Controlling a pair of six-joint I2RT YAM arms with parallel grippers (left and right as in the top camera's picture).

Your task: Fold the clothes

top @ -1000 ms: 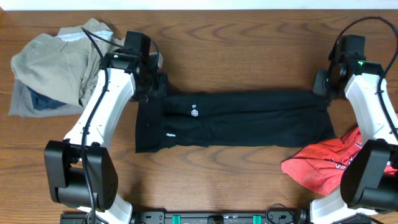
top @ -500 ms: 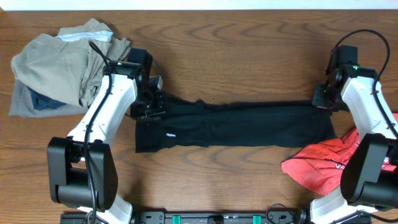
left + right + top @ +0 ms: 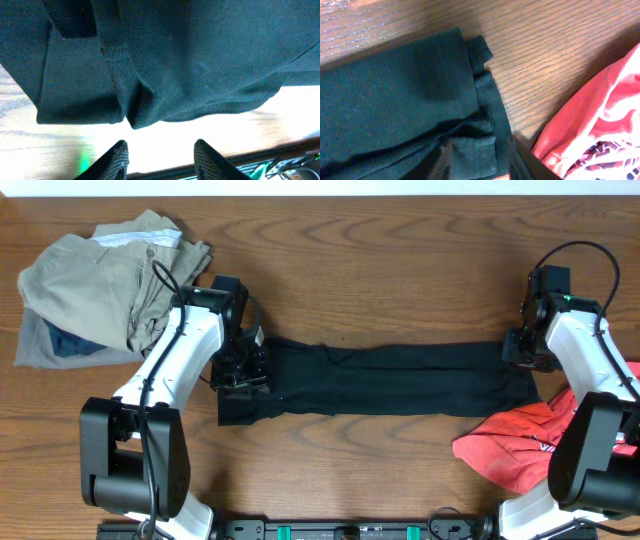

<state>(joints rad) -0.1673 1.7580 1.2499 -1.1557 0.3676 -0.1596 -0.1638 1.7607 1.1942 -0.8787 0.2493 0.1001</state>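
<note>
The clothes' main piece, a black shirt (image 3: 400, 380), lies folded into a long narrow strip across the table's middle. My left gripper (image 3: 240, 370) hovers over its left end. In the left wrist view that gripper (image 3: 161, 143) stands open and empty, with the shirt's fold (image 3: 200, 60) just beyond the fingertips. My right gripper (image 3: 522, 352) is at the strip's right end. In the right wrist view its jaws (image 3: 479, 144) are spread, and a flap of the shirt (image 3: 395, 100) lies loose between them. A red printed tee (image 3: 510, 442) sits crumpled at the front right.
A pile of khaki garments (image 3: 90, 280) with a blue one (image 3: 70, 345) under it lies at the back left. The red tee (image 3: 600, 115) is close beside my right fingers. Bare wooden tabletop (image 3: 380, 270) lies behind the shirt.
Both grippers carried the shirt's far edge toward the front, folding it over and hiding the white logo. The strip is narrower. Both jaws have opened and let go of the cloth.
</note>
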